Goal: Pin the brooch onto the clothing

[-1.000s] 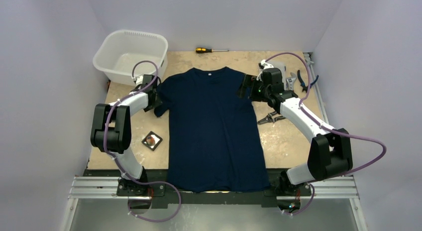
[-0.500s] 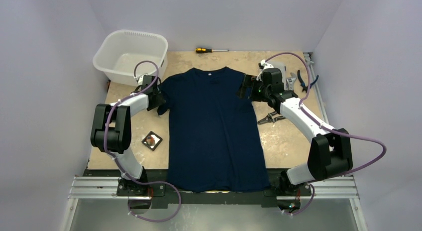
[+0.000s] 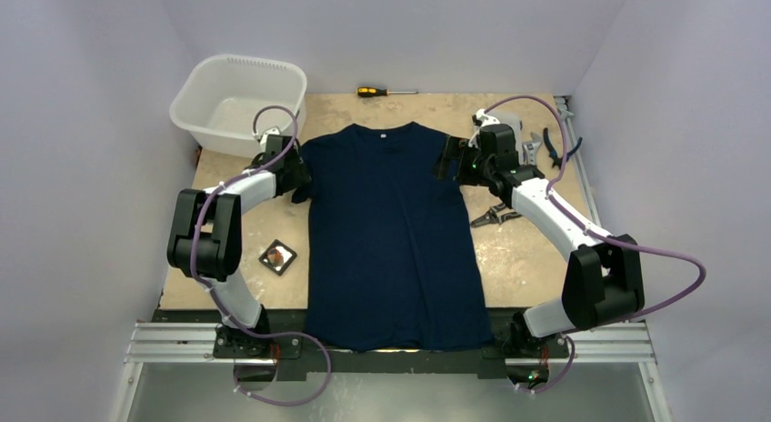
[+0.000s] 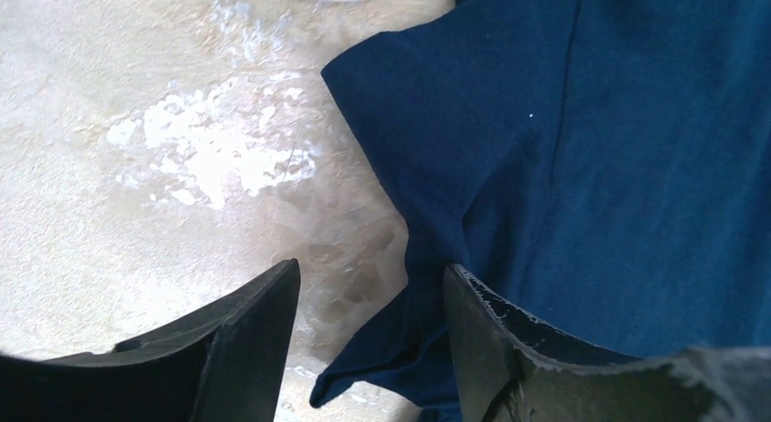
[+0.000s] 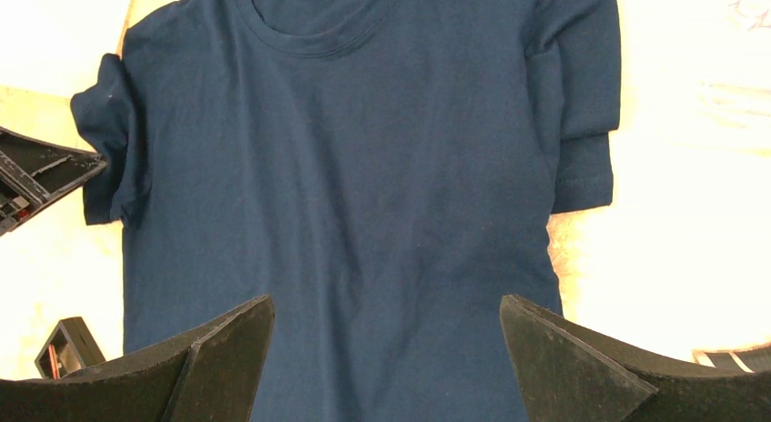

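The dark navy T-shirt [image 3: 391,231] lies flat on the table, collar at the far side. The brooch [image 3: 276,255] is a small reddish disc in a square black tray [image 3: 286,265] left of the shirt. My left gripper [image 3: 298,179] is open at the shirt's left sleeve. In the left wrist view [image 4: 368,290] the crumpled sleeve [image 4: 409,340] lies between its jaws. My right gripper [image 3: 448,158] is open and empty at the right sleeve. In the right wrist view [image 5: 386,308] it hovers over the shirt's chest [image 5: 364,167], with the tray's corner [image 5: 68,343] at the lower left.
A white plastic basin [image 3: 238,99] stands at the back left. A screwdriver [image 3: 386,92] lies behind the collar. Blue-handled pliers [image 3: 553,142] and metal tools [image 3: 495,215] lie right of the shirt. Walls close in left, right and behind.
My left gripper has moved right and slightly away, toward the shirt body, and the left sleeve has bunched in closer to the body. The right arm has stayed put.
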`<state>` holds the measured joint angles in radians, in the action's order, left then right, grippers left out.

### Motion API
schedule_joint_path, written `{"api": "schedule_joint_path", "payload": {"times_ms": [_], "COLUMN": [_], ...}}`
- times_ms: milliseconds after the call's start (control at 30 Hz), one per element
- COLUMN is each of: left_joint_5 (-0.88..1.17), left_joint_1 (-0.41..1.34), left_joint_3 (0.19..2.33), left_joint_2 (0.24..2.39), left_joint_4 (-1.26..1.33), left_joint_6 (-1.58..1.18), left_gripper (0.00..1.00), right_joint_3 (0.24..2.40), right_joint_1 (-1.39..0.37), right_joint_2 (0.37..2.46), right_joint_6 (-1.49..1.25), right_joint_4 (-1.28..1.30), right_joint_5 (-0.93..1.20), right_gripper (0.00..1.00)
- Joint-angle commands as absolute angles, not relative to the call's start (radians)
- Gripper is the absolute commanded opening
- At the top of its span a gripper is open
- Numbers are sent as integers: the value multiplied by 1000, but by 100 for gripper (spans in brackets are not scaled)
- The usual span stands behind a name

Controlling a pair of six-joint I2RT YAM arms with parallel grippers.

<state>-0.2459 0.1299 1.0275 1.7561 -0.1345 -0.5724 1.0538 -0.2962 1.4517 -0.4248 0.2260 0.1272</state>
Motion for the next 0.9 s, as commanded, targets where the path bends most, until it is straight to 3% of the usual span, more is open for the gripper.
{"api": "schedule_joint_path", "payload": {"times_ms": [0,300,500,600,867], "left_joint_5": [-230,-196,-226,-262,-411], "left_joint_1": [147,161,161,161,161], "left_joint_3": [1067,1116,1127,1127,1094], "left_joint_2": [1734,1792,1811,1802,1730], "left_joint_4": [-53,-31,-56,-81,-143], "left_joint_6": [-539,-518,-528,-534,-545], "left_gripper": [61,67,51,50,68], "right_joint_3": [1081,1086,1089,1091,1089], "right_joint_1": [-297,-297,-298,-297,-298], "right_joint_2": [1451,1469,1477,1480,1485], "right_joint_6": [-405,-400,-395,-394,-391], "right_joint_4": [219,215,217,218,216], "right_joint_5": [138,138,135,133,140], "right_gripper": [99,99,99,99,99]}}
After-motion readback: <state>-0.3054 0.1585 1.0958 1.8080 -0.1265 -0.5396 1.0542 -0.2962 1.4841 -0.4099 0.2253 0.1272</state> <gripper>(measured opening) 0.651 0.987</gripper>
